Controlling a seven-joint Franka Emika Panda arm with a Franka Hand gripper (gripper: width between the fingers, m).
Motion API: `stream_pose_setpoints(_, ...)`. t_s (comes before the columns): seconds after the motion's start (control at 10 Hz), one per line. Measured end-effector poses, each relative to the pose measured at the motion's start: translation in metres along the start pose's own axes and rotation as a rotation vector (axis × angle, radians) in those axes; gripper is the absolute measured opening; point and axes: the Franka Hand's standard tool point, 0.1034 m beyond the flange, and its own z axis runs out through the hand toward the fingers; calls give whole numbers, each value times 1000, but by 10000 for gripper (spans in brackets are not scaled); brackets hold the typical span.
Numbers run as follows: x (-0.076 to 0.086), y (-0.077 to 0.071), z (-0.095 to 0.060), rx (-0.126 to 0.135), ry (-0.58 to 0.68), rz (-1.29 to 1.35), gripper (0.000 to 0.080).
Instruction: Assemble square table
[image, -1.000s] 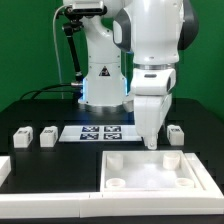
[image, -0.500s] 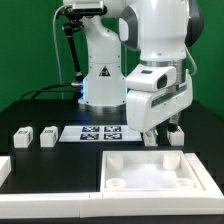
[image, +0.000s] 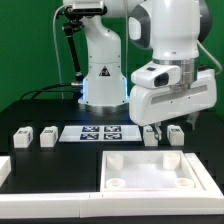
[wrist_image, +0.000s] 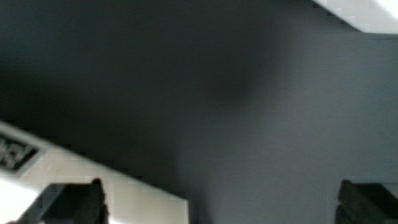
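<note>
The square table's white slab (image: 150, 170), with raised rim and round corner sockets, lies at the front of the black table. Two tagged peg legs (image: 22, 137) (image: 46, 136) lie at the exterior view's left. Two more (image: 152, 136) (image: 174, 134) lie behind the slab at the right. My gripper (image: 166, 126) hangs just above those two right legs, touching neither. In the wrist view my gripper (wrist_image: 222, 205) is open, its dark fingers (wrist_image: 71, 205) wide apart with mostly dark table between them.
The marker board (image: 100, 132) lies flat between the leg pairs; a white tagged edge, likely the same board (wrist_image: 36, 165), shows in the wrist view. A white rail (image: 5, 168) lies at the exterior view's front left. The robot base (image: 100, 70) stands behind.
My hand has risen from the slab's back edge, swung toward the exterior view's right and turned, and now hangs above the two right legs.
</note>
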Motion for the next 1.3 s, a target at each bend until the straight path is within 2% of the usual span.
stream_pose_setpoints(0.1,0,-5,0,12,1,90,649)
stream_pose_setpoints(0.5,-3,-6,2,17,-37,117,649)
stream_pose_setpoints(0.6,-17,-15,8,31,-167,202,649)
stream_pose_setpoints(0.7,-23,-23,7,39,-312,211,649)
stream_pose_setpoints(0.8,-20,-27,10,62,-421,244,649)
stream_pose_setpoints(1.0,-27,-30,22,71,-534,270,649)
stream_pose_setpoints(1.3,-33,-33,22,94,-765,275,649)
